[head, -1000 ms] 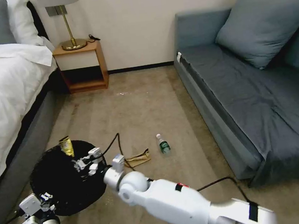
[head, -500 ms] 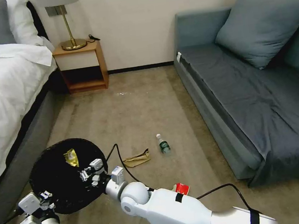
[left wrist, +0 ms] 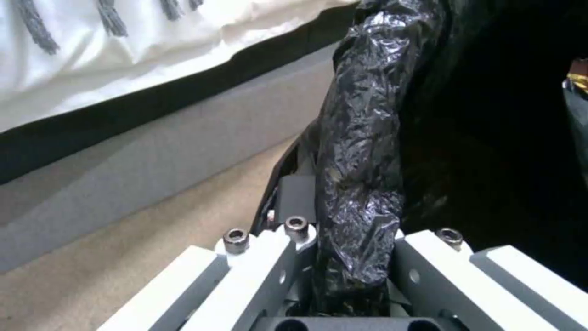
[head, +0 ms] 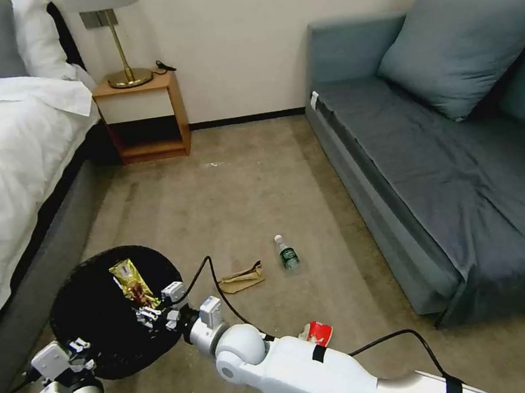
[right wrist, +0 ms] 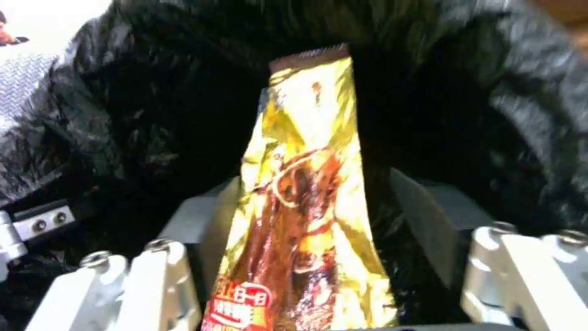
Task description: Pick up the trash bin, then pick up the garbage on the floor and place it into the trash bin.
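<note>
Here the right end effector (head: 155, 308) is seen over the mouth of the trash bin (head: 96, 339), with the gold-brown snack wrapper (head: 133, 286) lying between its fingers. In the right wrist view the fingers (right wrist: 153, 280) stand apart on either side of the wrapper (right wrist: 306, 207) with gaps visible, so the end effector is judged open and the wrapper released or about to drop. The wrapper's long axis runs straight out from the palm, along the fingers, toward the bin's dark interior. It is thin crinkled foil, glossy, flat and elongated.

The left end effector (head: 73, 360) is clamped on the bin's near rim; in the left wrist view a fold of the black plastic liner (left wrist: 361, 184) is pinched between its fingers (left wrist: 257, 271). The bin is held off the carpet beside the bed (head: 3, 167). The liner is shiny and wrinkled.

Remaining on the floor (head: 242, 186): a tan paper scrap (head: 241, 279), creased and flat, just beyond the right forearm; a small clear green-labelled bottle (head: 288, 255) lying on its side, cap pointing away from the robot; a red-and-white wrapper (head: 317, 332), crumpled, touching the right arm's outline. All three lie to the right of the bin, nearer the right arm.
</note>
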{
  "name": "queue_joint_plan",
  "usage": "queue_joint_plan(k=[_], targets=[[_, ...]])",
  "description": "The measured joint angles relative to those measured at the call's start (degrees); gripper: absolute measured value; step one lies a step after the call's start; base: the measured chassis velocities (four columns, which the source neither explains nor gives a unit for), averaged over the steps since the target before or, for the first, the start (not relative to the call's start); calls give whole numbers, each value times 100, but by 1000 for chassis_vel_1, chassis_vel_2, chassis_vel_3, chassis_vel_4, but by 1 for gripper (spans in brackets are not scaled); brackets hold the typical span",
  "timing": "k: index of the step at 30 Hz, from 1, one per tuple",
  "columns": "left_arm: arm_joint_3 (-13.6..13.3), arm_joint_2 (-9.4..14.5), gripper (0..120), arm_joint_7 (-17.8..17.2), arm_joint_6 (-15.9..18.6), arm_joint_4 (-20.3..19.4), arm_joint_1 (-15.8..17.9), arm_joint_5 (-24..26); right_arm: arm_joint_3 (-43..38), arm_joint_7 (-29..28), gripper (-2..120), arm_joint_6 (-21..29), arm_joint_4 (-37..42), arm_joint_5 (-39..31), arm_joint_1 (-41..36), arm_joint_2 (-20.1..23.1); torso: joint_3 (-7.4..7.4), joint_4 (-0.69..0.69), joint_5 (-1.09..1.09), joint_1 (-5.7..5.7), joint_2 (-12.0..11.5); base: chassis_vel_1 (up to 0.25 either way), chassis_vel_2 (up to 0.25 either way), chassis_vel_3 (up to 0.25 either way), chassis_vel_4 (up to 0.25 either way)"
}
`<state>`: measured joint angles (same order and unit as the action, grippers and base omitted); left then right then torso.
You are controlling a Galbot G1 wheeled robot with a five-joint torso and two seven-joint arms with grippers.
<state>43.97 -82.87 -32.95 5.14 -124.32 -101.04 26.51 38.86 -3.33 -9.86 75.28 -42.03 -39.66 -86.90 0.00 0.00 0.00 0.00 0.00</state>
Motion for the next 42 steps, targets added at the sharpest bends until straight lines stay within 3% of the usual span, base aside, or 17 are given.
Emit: queue_joint_plan(k=[5, 9, 21, 26, 29, 30, 34, 35, 38, 39, 42], targets=[[4, 7, 3, -22, -16, 11, -20, -34, -166, -36, 90, -16, 244, 5, -132, 172, 0, 1, 0, 0, 0, 0, 0, 0, 0], [16, 25, 3, -36, -21, 19, -24, -51, -254, -43, 99, -28, 417, 24, -265, 312, 0, 0, 1, 0, 0, 0, 0, 0, 0], [24, 79, 3, -61, -129, 97, -56, -138, -542, -72, 100, -32, 973, 241, -802, 967, 0, 0, 1, 0, 0, 0, 0, 0, 0], [46, 120, 3, -70, -158, 114, -52, -142, -820, -217, 100, 278, 1229, 561, -997, 1591, 0, 0, 1, 0, 0, 0, 0, 0, 0], [56, 155, 3, -72, -168, 114, -48, -142, -1028, -912, 100, 1013, 1438, 922, -1158, 2070, 0, 0, 2, 0, 0, 0, 0, 0, 0], [56, 155, 3, -72, -168, 114, -48, -142, -1028, -912, 100, 1013, 1438, 922, -1158, 2070, 0, 0, 2, 0, 0, 0, 0, 0, 0], [63, 183, 3, -72, -173, 127, -16, -145, -1201, -2277, 100, 2228, 1836, 924, -1377, 2354, 0, -1, 2, 0, 0, 0, 0, 0, 0], [63, 183, 3, -72, -173, 127, -16, -145, -1201, -2277, 100, 2228, 1836, 924, -1377, 2354, 0, -1, 2, 0, 0, 0, 0, 0, 0], [65, 192, 3, -73, -173, 150, 0, -163, -1292, -2737, 100, 2878, 2112, 587, -1488, 2415, 0, -1, 1, 0, 0, 0, 0, 0, 0], [65, 195, 3, -74, -178, 177, 3, -179, -1344, -3092, 100, 3389, 2297, 276, -1558, 2421, 0, 0, 1, 0, 0, 0, 0, 0, 0], [64, 196, 3, -74, -188, 198, 1, -195, -1372, -3419, 100, 3770, 2400, -31, -1612, 2391, 0, 0, 0, 0, 0, 0, 0, 0, 0]])
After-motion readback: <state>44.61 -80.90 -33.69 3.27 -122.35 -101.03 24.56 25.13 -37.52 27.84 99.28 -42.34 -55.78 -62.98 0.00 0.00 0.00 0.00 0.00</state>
